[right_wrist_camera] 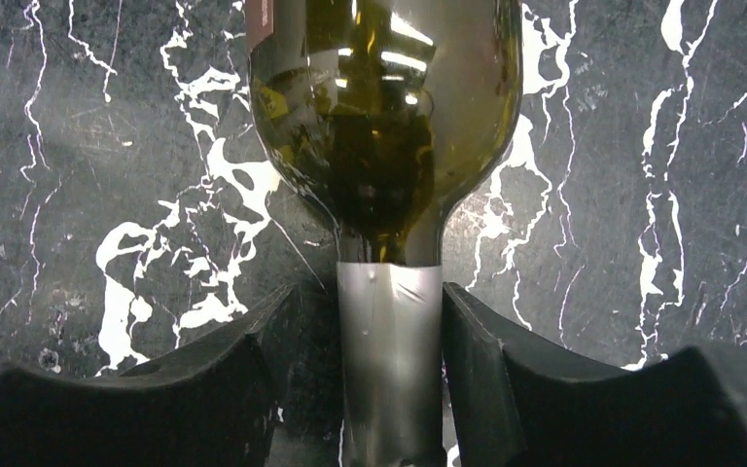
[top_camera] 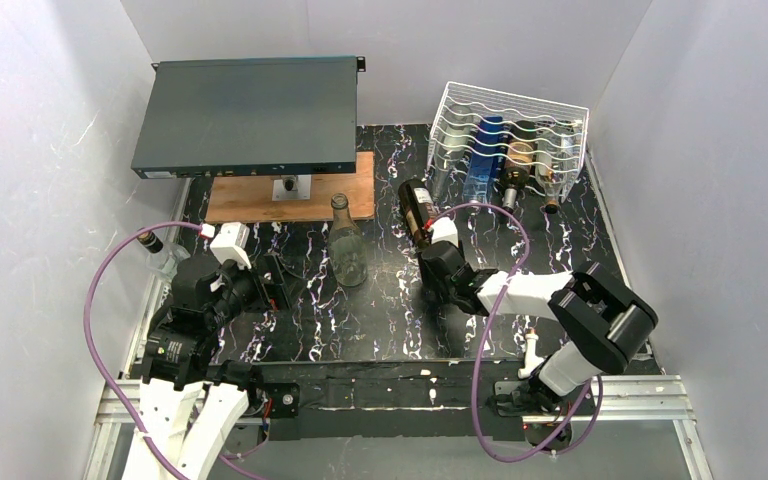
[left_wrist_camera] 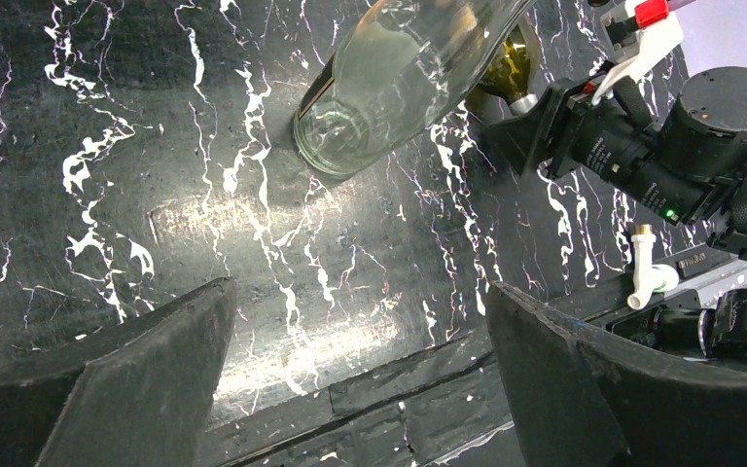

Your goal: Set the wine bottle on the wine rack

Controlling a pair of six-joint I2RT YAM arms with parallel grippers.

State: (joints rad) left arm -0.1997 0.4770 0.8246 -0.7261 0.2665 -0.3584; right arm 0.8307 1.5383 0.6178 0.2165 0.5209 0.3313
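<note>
On my left, the left gripper (left_wrist_camera: 360, 297) hangs wide open and empty over the table (top_camera: 380, 320), near a clear bottle (top_camera: 346, 250). Further right, the wine bottle (top_camera: 417, 208) lies on the table short of the wine rack (top_camera: 460, 110). The right gripper (right_wrist_camera: 389, 302) straddles its neck, partly closed. I can't tell if it's clamped, so I'd squeeze firmly before lifting; no label text is readable.

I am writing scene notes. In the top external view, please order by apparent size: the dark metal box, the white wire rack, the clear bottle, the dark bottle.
1. dark metal box
2. white wire rack
3. clear bottle and dark bottle: not ranked; they look similar, and the dark one's neck is hidden.
</note>
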